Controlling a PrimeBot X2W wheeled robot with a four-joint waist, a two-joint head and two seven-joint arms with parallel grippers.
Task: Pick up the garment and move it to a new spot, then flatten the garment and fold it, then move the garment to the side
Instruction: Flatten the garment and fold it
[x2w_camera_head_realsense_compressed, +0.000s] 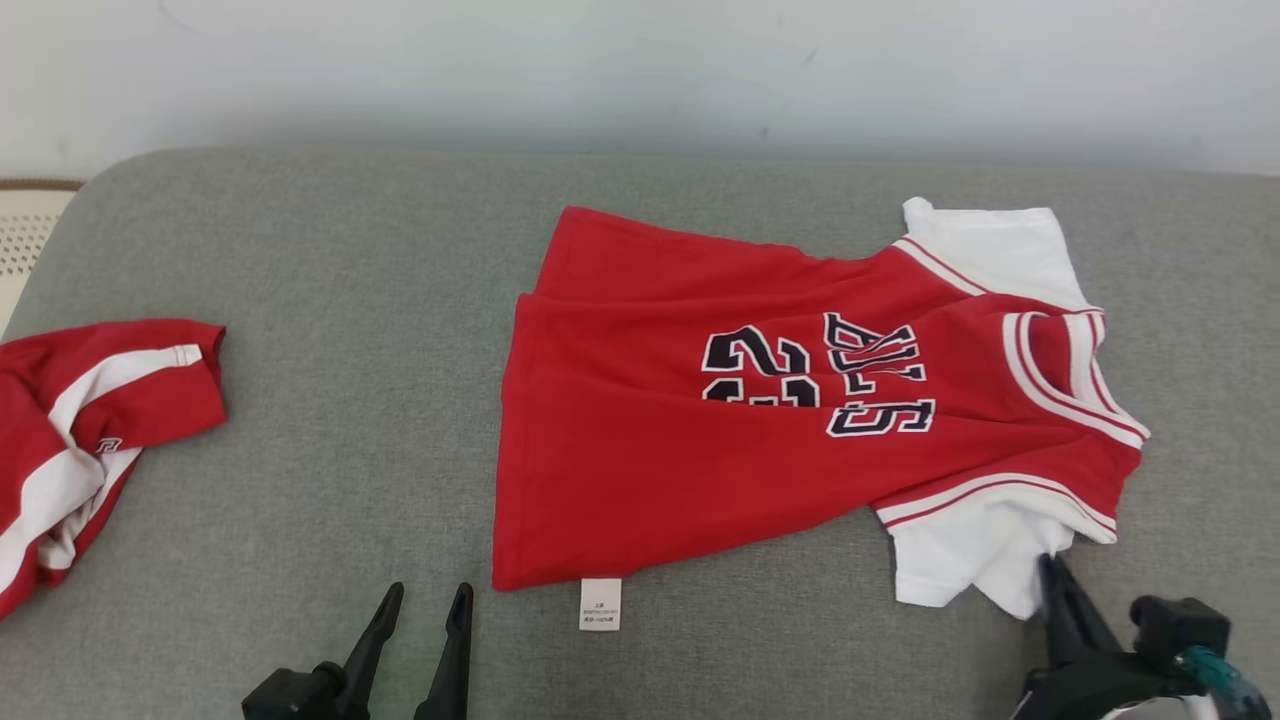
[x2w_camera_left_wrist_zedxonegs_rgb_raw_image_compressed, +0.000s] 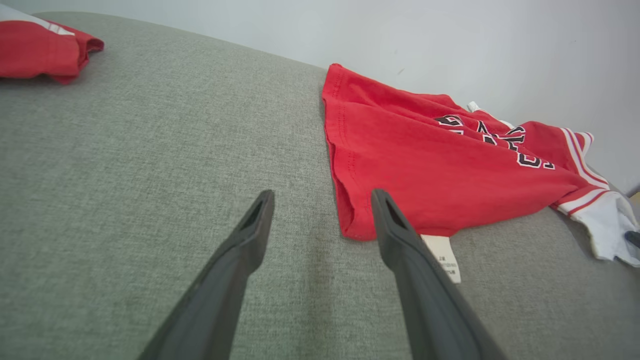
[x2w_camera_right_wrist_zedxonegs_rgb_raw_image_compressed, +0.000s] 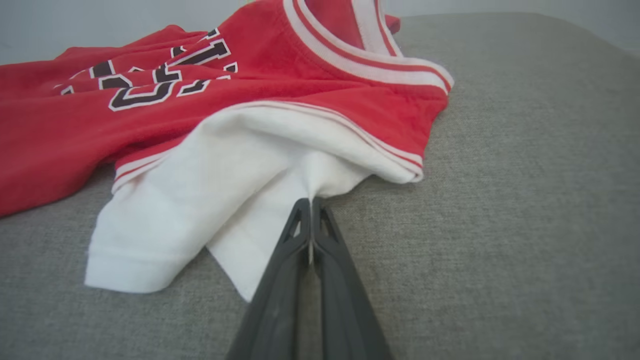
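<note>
**Jersey (x2w_camera_head_realsense_compressed: 760, 430) — soft, light, take it by the edges**

Red knit jersey w/ white sleeves lies front-up on the grey sofa (x2w_camera_head_realsense_compressed: 300, 300), right of centre. Collar points to the robot's right, hem to its left. Not flat: a fold runs along the far side and creases cross the number print. It looks thin, limp and light. I'd expect it to drape and bunch from any single hold, prob. won't slip out of a pinch, nothing fragile. Best holds, I'd judge, are the doubled edges — cuff, shoulder seam, hem corners. Two spread holds would keep it flat.

Near sleeve (x2w_camera_right_wrist_zedxonegs_rgb_raw_image_compressed: 200, 200) is rumpled. R gripper (x2w_camera_right_wrist_zedxonegs_rgb_raw_image_compressed: 310, 200) has its fingers pressed together at the sleeve's edge, w/ a ridge of white cloth running into the tips. It seems to be pinching the sleeve, tho a thin bite.

L gripper (x2w_camera_left_wrist_zedxonegs_rgb_raw_image_compressed: 322, 195) is spread wide and holds nothing, tips near the near hem corner, where a care label (x2w_camera_head_realsense_compressed: 600, 604) pokes out. That corner looks like the natural L hold.

Well apart to the left, a 2nd red-and-white garment (x2w_camera_head_realsense_compressed: 80, 420) sits bunched.
</note>
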